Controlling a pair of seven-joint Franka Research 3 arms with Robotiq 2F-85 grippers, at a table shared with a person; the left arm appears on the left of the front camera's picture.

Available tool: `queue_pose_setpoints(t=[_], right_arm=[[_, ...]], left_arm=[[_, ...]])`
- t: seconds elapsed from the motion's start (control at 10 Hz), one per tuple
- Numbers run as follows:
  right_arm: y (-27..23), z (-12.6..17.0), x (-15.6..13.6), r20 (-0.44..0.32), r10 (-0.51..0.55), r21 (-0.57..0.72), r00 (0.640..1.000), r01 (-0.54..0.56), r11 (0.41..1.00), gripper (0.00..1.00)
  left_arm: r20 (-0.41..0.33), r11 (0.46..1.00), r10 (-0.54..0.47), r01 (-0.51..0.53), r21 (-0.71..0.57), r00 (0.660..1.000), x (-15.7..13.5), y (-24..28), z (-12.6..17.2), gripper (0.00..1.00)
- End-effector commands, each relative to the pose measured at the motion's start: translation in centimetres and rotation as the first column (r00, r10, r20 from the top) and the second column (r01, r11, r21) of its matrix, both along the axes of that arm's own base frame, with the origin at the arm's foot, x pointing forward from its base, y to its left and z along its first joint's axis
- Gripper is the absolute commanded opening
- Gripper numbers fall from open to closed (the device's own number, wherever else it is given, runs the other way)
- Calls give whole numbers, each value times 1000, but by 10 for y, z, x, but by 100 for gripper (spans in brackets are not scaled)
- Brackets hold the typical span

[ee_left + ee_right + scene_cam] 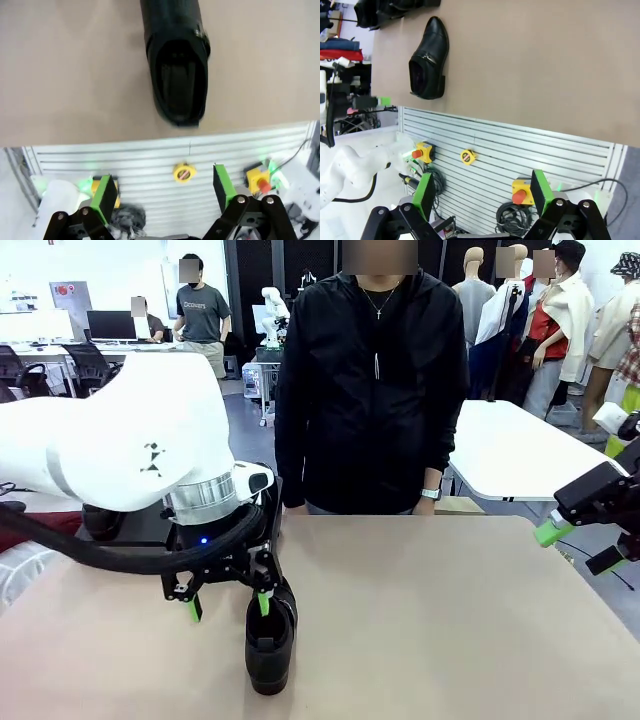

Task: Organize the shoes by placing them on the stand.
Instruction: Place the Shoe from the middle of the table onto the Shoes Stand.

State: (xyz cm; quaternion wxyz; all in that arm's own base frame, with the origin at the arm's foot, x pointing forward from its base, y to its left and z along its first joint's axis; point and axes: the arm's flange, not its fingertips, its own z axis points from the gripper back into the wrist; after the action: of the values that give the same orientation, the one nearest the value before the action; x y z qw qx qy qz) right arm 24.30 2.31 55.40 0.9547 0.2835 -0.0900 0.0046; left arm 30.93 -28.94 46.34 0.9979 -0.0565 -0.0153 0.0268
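One black glossy shoe (270,645) lies on the tan table near its front edge, toe pointing away from me. My left gripper (228,606) hangs open just above and behind it, and its right green pad (263,602) is near the shoe's opening. In the left wrist view the shoe (175,65) lies beyond the open left gripper (164,192), with nothing between the pads. The right wrist view has the same shoe (427,57) far off, with more dark shoes (385,10) at the table's far corner. The black stand (272,502) is mostly hidden behind my left arm. My right gripper (578,545) hovers open off the table's right edge.
A person in a black jacket (372,390) stands at the far side of the table, hands at its edge. Below the table's near edge are a slatted aluminium panel (520,150) and yellow emergency-stop boxes (520,192). A white table (510,450) stands behind on the right.
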Motion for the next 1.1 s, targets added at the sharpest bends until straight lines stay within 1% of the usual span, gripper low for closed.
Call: queue_pose_setpoints(t=[0.0, 0.1, 0.3, 0.4, 0.5, 0.6, 0.7, 0.8, 1.0], right_arm=[[-1, 4, 1, 11, 23, 23, 1000, -24, 999, 100], [-1, 4, 1, 11, 23, 23, 1000, -24, 999, 100], [-1, 4, 1, 11, 23, 23, 1000, -24, 999, 100], [-1, 4, 1, 11, 23, 23, 1000, -24, 999, 100], [-1, 4, 1, 11, 23, 23, 1000, -24, 999, 100], [-1, 4, 1, 11, 23, 23, 1000, -24, 999, 100], [-1, 4, 1, 11, 23, 23, 1000, -24, 999, 100], [-1, 4, 1, 11, 23, 23, 1000, -24, 999, 100], [-1, 4, 1, 11, 23, 23, 1000, -24, 999, 100]], left_arm=[[40, 999, 50, -50, -6, 998, 36, -8, -39, 100], [28, 998, 68, -68, 15, 997, 48, -7, -55, 100], [-5, 994, 106, -106, 20, 994, 58, -4, -88, 100], [16, 989, 143, -143, 33, 990, 64, -6, -104, 100], [14, 986, 147, -148, 71, 989, 67, -9, -115, 100], [0, 988, 136, -136, 68, 991, 68, -9, -119, 100], [12, 983, 149, -149, 103, 989, 69, -10, -118, 40], [20, 984, 151, -152, 92, 988, 68, -10, -115, 0], [22, 984, 154, -156, 83, 988, 68, -9, -115, 0]])
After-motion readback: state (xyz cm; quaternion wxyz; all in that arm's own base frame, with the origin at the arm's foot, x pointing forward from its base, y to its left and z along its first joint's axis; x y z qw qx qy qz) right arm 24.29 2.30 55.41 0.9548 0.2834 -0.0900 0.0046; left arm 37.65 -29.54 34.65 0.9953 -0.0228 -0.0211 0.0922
